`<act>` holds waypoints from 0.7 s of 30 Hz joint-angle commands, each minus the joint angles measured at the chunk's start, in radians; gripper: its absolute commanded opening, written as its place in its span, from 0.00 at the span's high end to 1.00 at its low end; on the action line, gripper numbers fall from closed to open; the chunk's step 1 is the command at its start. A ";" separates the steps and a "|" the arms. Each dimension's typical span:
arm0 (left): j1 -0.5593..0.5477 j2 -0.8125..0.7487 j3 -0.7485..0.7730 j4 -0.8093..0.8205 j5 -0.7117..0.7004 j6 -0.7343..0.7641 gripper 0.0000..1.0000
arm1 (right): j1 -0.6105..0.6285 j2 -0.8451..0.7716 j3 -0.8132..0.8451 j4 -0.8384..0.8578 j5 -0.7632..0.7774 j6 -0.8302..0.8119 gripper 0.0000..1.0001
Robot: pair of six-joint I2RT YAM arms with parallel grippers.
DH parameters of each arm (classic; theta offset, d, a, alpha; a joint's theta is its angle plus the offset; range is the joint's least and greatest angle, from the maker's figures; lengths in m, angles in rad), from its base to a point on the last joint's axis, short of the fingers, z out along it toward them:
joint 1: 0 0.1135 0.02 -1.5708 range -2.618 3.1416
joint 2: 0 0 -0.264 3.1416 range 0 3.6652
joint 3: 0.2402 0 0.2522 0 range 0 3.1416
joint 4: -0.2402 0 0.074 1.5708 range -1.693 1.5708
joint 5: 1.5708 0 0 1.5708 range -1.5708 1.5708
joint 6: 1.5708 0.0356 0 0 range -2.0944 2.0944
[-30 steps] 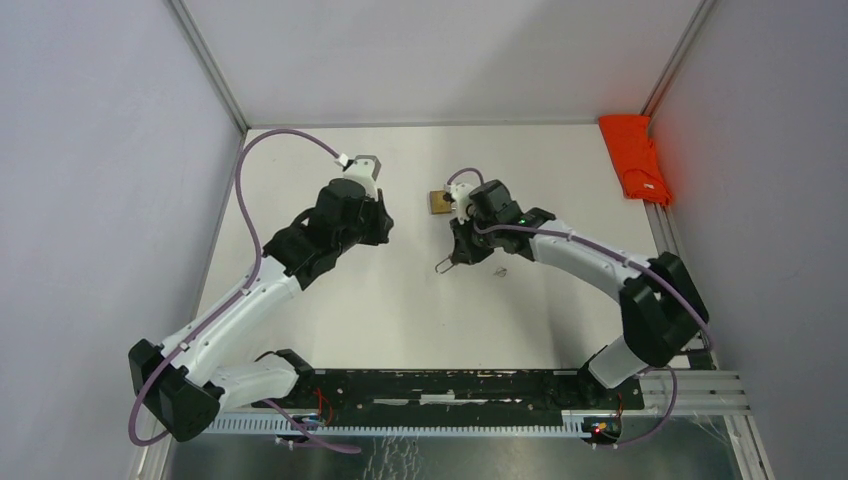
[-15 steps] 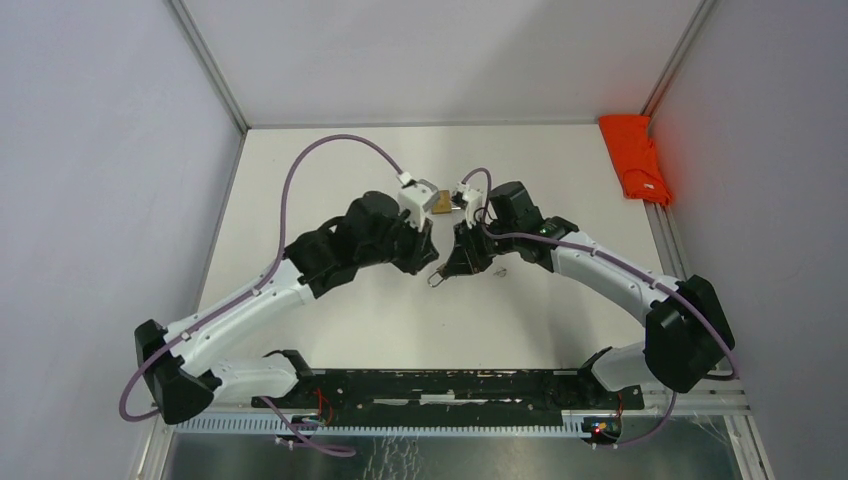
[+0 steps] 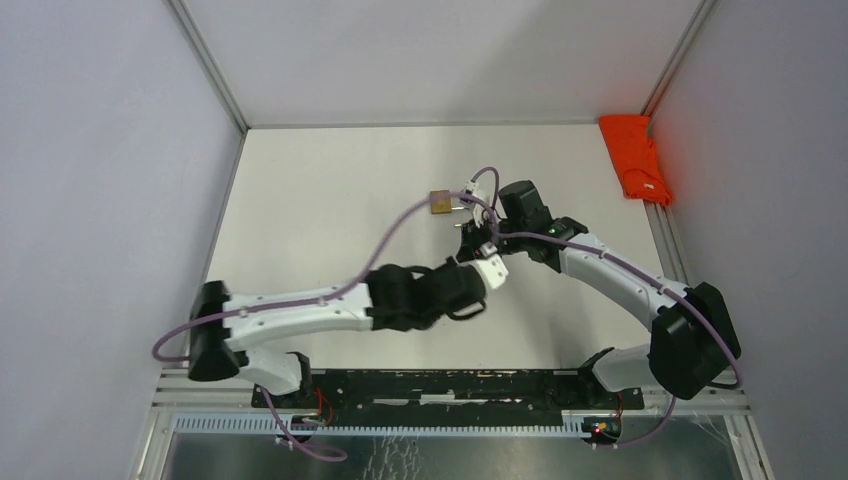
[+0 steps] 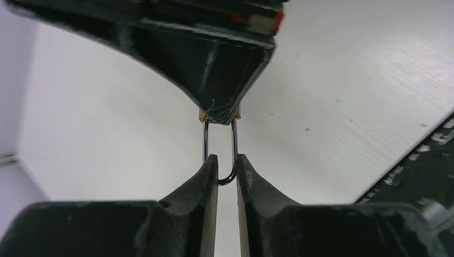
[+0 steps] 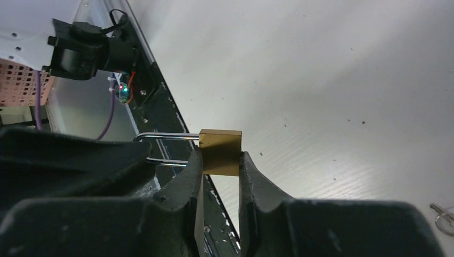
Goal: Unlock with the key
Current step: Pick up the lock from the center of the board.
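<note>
Right gripper (image 5: 219, 159) is clamped on the flat faces of a small brass padlock (image 5: 220, 140), held above the counter (image 5: 321, 80). Left gripper (image 4: 227, 163) brackets its steel shackle (image 4: 234, 139); whether it pinches cannot be told. Rigid, slick, probably dense: best gripped by the body.

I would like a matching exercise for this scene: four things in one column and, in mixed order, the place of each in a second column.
Things:
1. padlock body
2. shackle
3. key
4. orange cloth

Places:
A. at the tips of the left fingers
B. at the far right edge of the table
C. clamped between the right fingers
D. lying loose on the table, not held

Pairs: 1-C; 2-A; 3-D; 4-B
</note>
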 commanded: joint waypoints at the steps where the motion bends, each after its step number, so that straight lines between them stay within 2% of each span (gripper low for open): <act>1: -0.072 0.130 0.039 -0.127 -0.386 0.058 0.76 | -0.004 -0.036 -0.011 -0.002 -0.057 -0.003 1.00; 5: -0.107 0.152 0.074 -0.130 -0.493 0.048 0.75 | -0.004 -0.035 -0.028 0.003 -0.060 -0.002 1.00; 12: -0.172 0.207 0.106 -0.173 -0.524 0.067 0.62 | -0.004 -0.030 -0.024 0.011 -0.072 0.005 1.00; 21: -0.218 0.297 0.168 -0.233 -0.525 0.048 0.60 | -0.006 -0.019 0.005 -0.056 -0.094 -0.039 1.00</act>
